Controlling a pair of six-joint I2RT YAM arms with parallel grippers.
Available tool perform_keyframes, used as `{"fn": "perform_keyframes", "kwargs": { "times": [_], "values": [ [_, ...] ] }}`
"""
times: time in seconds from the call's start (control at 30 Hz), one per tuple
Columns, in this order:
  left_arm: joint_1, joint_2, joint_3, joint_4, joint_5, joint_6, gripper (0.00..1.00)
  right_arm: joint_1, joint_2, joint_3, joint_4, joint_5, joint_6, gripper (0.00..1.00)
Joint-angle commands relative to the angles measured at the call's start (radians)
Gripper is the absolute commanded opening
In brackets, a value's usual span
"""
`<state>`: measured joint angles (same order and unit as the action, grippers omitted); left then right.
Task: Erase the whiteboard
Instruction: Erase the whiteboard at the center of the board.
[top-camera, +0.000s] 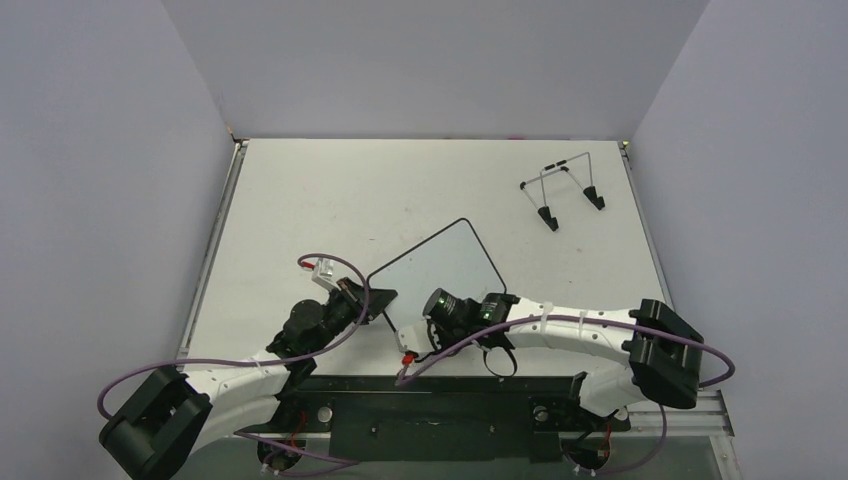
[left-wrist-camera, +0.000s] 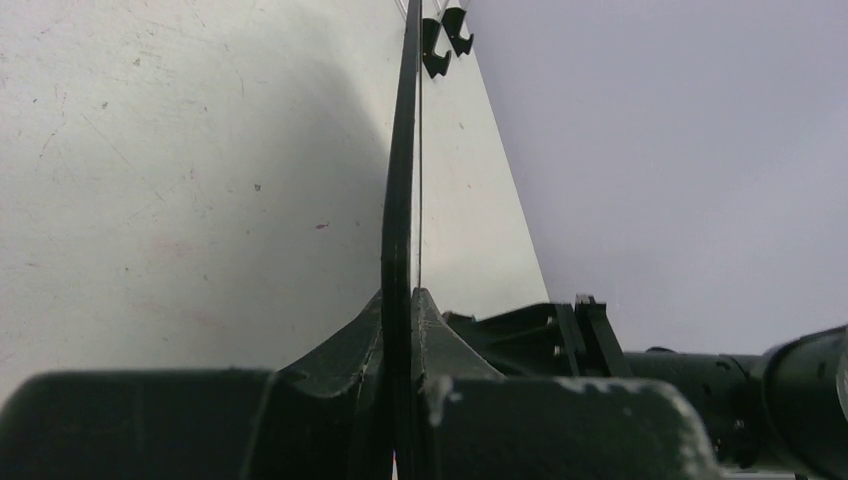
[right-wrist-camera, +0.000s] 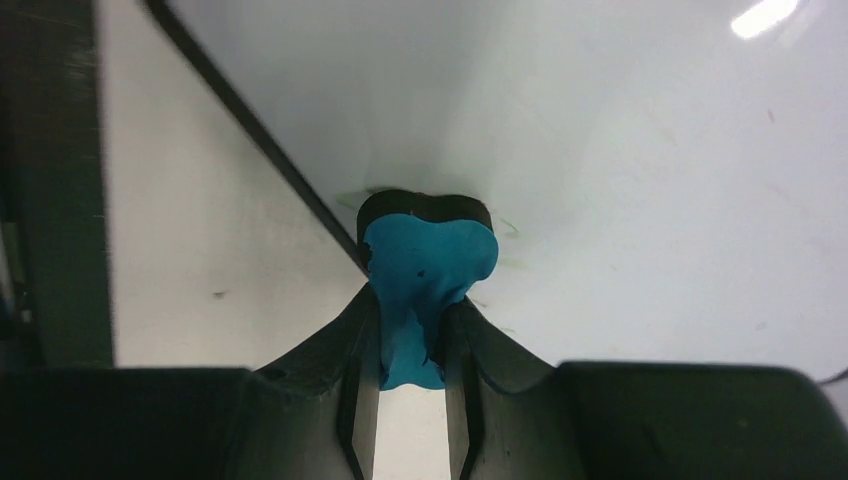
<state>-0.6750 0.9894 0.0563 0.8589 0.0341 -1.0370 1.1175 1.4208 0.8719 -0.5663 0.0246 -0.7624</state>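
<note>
Grips whiteboard (top-camera: 440, 265) mid-table by its near-left rim with clenched left gripper (left-wrist-camera: 402, 305). Clamps blue eraser (right-wrist-camera: 430, 255) in right gripper (right-wrist-camera: 412, 320), pressed to the board's near edge. Looks thin, stiff, light, probably slick; best held by rim.

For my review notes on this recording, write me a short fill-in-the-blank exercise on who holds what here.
The right gripper holds a ____ eraser.
The left gripper is shut on the whiteboard, whose surface the ____ touches.
The wire stand stands on the far ____ of the table.
Missing words: blue; eraser; right.
</note>
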Motion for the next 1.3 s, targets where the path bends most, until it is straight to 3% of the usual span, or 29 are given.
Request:
{"fn": "perform_keyframes", "kwargs": {
  "times": [0.0, 0.13, 0.3, 0.37, 0.63, 0.77, 0.93, 1.07, 1.27],
  "values": [
    [-0.006, -0.029, 0.042, 0.105, 0.028, -0.027, 0.0, 0.122, 0.002, 0.02, -0.053, -0.106, -0.037, 0.0],
    [-0.007, -0.055, 0.042, 0.082, 0.02, -0.023, 0.0, 0.152, 0.042, 0.024, -0.035, -0.015, -0.034, 0.0],
    [-0.008, -0.071, 0.044, 0.069, 0.02, -0.013, 0.0, -0.02, -0.004, -0.005, 0.044, 0.037, -0.001, 0.0],
    [-0.007, -0.064, 0.051, 0.067, 0.026, -0.01, 0.0, -0.026, -0.024, -0.019, 0.027, 0.008, -0.015, 0.0],
    [-0.007, -0.078, 0.038, 0.066, 0.021, -0.018, 0.0, 0.159, 0.051, 0.011, -0.048, -0.011, -0.053, 0.0],
    [-0.007, -0.1, 0.03, 0.054, 0.012, -0.016, 0.0, 0.127, 0.057, -0.002, 0.001, 0.103, -0.041, 0.0],
    [-0.006, -0.091, 0.036, 0.053, 0.014, -0.007, 0.0, 0.045, 0.02, -0.016, -0.003, 0.084, -0.043, 0.0],
    [-0.007, -0.072, 0.041, 0.063, 0.018, -0.007, 0.0, 0.126, 0.032, 0.016, -0.06, 0.008, -0.044, 0.0],
    [-0.007, -0.073, 0.039, 0.062, 0.01, -0.01, 0.0, 0.223, 0.093, 0.027, -0.066, 0.073, -0.057, 0.0]
  ]
}}
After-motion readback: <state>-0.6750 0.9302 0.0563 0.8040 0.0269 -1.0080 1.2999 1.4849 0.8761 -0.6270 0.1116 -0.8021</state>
